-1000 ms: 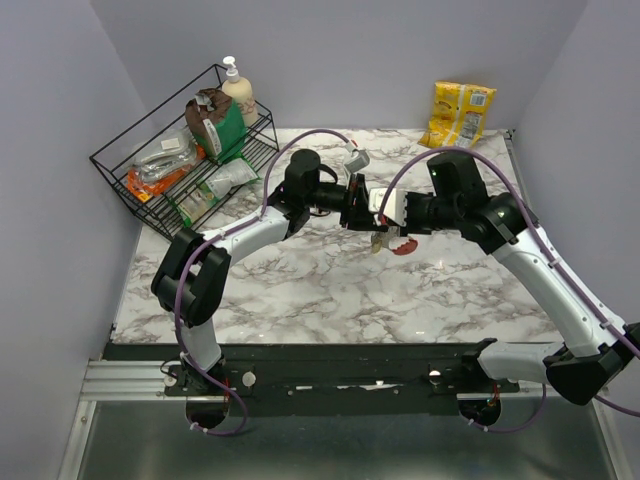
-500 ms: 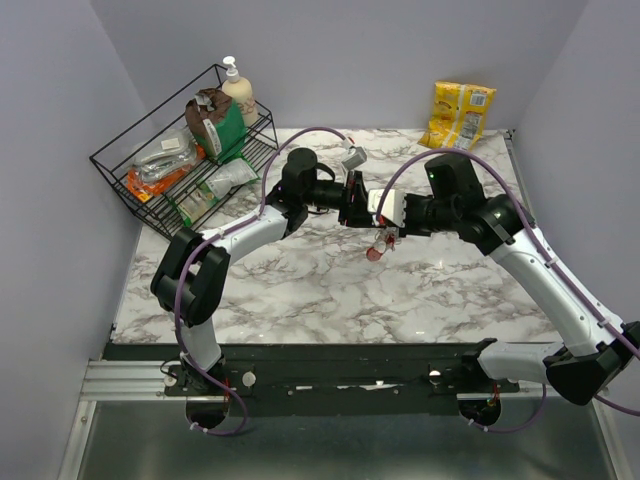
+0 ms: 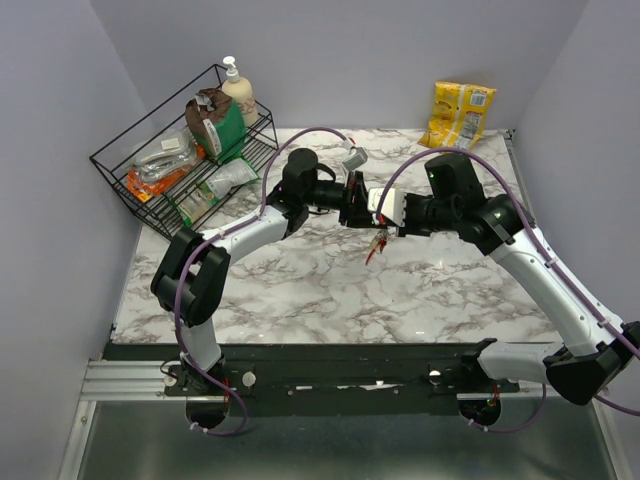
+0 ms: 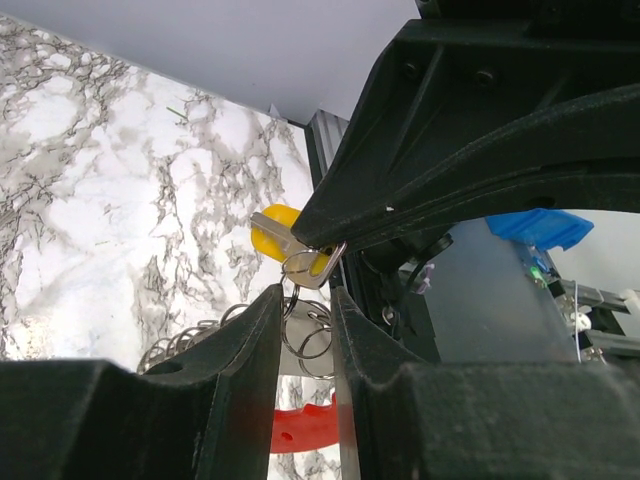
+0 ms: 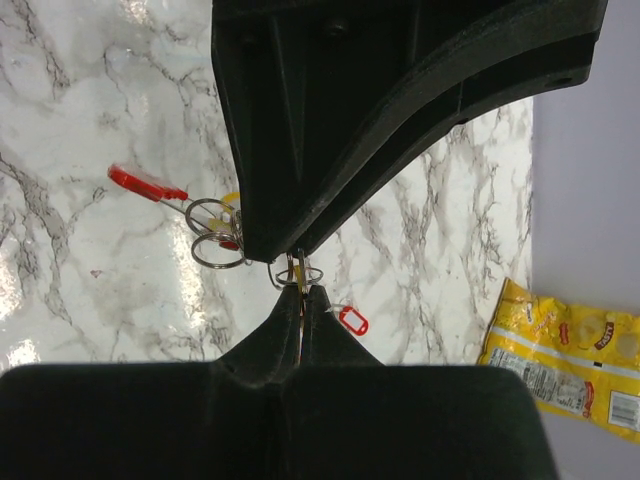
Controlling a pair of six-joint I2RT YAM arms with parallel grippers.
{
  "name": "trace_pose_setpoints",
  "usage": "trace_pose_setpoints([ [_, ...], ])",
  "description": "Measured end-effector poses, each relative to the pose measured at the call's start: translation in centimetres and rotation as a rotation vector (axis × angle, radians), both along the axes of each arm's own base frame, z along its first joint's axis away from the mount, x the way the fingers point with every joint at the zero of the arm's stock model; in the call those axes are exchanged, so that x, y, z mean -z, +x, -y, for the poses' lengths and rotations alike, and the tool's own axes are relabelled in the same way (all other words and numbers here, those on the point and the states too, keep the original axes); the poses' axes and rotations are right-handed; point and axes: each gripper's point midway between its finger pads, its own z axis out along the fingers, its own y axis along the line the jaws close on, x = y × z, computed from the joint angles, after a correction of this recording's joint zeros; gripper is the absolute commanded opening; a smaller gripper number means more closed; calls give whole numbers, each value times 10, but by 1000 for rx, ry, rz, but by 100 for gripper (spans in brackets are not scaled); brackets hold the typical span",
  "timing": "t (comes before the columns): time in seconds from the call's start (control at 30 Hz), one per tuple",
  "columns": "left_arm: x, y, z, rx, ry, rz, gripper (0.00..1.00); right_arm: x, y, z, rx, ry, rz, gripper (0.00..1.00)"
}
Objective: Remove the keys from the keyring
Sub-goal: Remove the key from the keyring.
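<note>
Both grippers meet in mid-air above the marble table (image 3: 300, 290). My left gripper (image 3: 358, 208) is part open around the keyring (image 4: 308, 335), whose thin metal rings sit between its fingers (image 4: 250, 340). A red curved loop (image 4: 300, 428) hangs below them. My right gripper (image 3: 383, 218) is shut on a yellow-headed key (image 4: 272, 235) that is on the ring. In the right wrist view its fingertips (image 5: 290, 305) pinch this key right against the left gripper's tips. More rings (image 5: 215, 240) and a red piece (image 5: 145, 183) dangle beside them. The bunch (image 3: 376, 243) hangs under both grippers.
A red tag (image 5: 352, 320) hangs over the marble below the grippers. A black wire rack (image 3: 120, 180) with packets and a soap bottle (image 3: 238, 90) stands at the back left. A yellow snack bag (image 3: 458, 113) leans at the back right.
Both grippers have hardly moved since a second ago. The dangling bunch with its red piece has swung left under them. Both grips are unchanged.
</note>
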Motion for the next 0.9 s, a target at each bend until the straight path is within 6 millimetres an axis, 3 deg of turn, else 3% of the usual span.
trace_pose_setpoints([
  [0.3, 1, -5, 3, 13, 1, 4, 29, -2, 0, -1, 11, 11, -3, 1],
  [0.63, 1, -5, 4, 15, 0, 17, 0, -7, 1, -1, 21, 25, -2, 1],
  [0.9, 1, -5, 4, 15, 1, 12, 0, -1, 6, 4, 48, 16, 18, 1],
])
